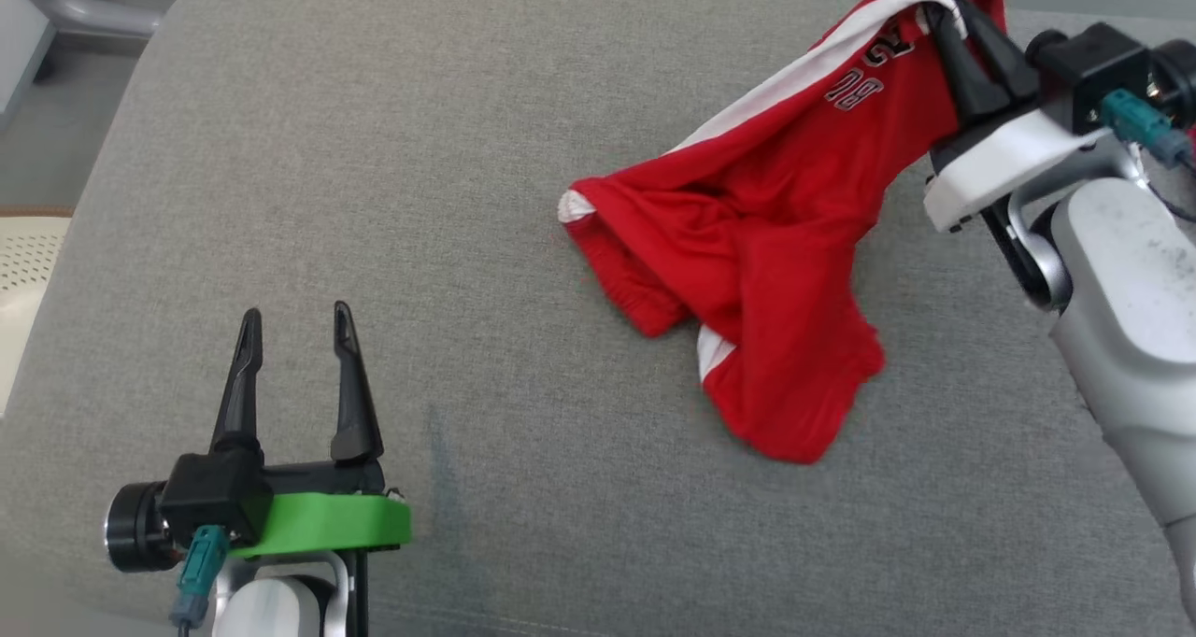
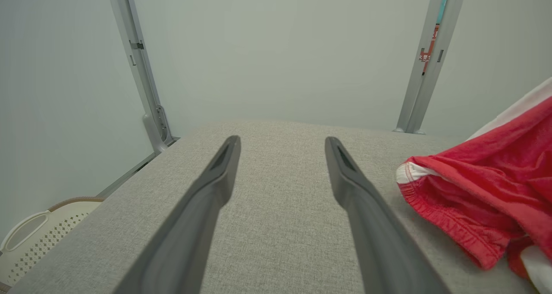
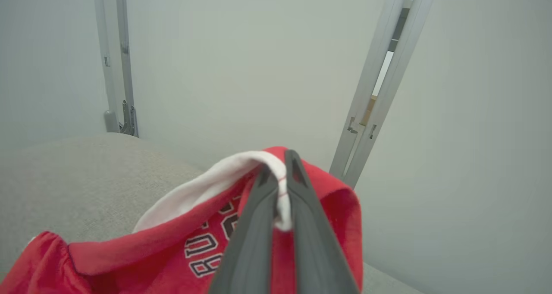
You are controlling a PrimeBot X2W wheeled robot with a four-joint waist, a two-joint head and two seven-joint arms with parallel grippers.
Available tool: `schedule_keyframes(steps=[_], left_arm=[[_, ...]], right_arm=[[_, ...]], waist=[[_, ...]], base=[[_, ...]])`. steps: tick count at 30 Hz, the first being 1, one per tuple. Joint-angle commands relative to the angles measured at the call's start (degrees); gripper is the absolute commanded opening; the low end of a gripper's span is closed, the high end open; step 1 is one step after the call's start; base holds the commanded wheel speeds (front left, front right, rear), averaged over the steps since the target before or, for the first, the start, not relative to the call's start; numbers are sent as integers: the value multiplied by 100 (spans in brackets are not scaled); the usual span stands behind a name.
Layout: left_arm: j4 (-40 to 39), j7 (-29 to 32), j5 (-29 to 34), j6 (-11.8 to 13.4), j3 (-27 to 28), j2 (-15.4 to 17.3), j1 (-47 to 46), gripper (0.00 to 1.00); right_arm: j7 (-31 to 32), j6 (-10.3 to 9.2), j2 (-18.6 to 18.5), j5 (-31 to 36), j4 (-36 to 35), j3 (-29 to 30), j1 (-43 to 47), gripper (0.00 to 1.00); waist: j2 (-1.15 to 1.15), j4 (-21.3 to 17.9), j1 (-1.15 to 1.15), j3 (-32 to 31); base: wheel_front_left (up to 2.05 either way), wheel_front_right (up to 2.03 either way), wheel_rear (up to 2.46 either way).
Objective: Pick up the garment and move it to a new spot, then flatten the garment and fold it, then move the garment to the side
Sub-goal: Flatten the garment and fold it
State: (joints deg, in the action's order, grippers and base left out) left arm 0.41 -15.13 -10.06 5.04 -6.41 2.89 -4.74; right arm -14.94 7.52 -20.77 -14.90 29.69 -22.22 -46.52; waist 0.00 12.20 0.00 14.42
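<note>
Nearest, at 7 o'clock in the head view, the left gripper (image 1: 295, 312) was poised over the grey cushion (image 1: 374, 151), fingers spread with nothing between them. Off the cushion's edge at 9 o'clock stood a cream perforated basket (image 2: 47, 236); its contents could not be made out. Toward 2 o'clock the red garment (image 1: 775, 235) lay crumpled on the cushion, its white-trimmed edge lifted. Farthest, at 1 o'clock, the right gripper (image 1: 939, 2) was clenched on that trim.

Head above, wrists low, garment (image 1: 775, 245) shared
</note>
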Motion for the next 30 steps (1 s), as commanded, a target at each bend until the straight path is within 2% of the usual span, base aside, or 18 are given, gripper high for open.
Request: schedule_keyframes(steps=[1,6,7,8,12,15,17,25,30], left_arm=[[20,2,-32,-12,-44,4,-134,100],[65,1,-134,53,-232,4,-264,100],[77,2,-154,66,-264,4,-284,100],[82,1,-164,68,-285,4,-298,100],[110,2,-196,110,-258,4,-277,100],[117,2,-130,107,-192,4,-187,100],[126,1,-84,88,-135,5,-135,100],[156,1,113,-45,142,7,-16,100],[139,1,178,-105,285,6,31,100]], right_arm=[[30,-7,-39,23,144,-13,-212,0],[288,-7,-8,29,1249,-168,-759,0],[247,-7,19,26,1453,-184,-872,76],[220,-7,42,19,1615,-216,-920,100],[29,-7,128,-117,1903,-271,-868,100],[-25,-7,136,-225,1739,-199,-650,100],[-24,-7,120,-273,1355,-60,-438,100],[-25,-7,74,-308,-418,453,1314,100],[-26,-7,202,-288,-1184,470,2488,100]], waist=[[0,100,0,70],[0,230,0,191],[0,240,0,209],[0,239,0,215],[0,93,0,190],[0,-100,0,119],[0,-219,0,69],[0,-546,0,-115],[0,-638,0,-174]], base=[[0,0,0],[0,0,0],[0,0,0],[0,0,0],[0,0,0],[0,0,0],[0,0,0],[0,0,0],[0,0,0]])
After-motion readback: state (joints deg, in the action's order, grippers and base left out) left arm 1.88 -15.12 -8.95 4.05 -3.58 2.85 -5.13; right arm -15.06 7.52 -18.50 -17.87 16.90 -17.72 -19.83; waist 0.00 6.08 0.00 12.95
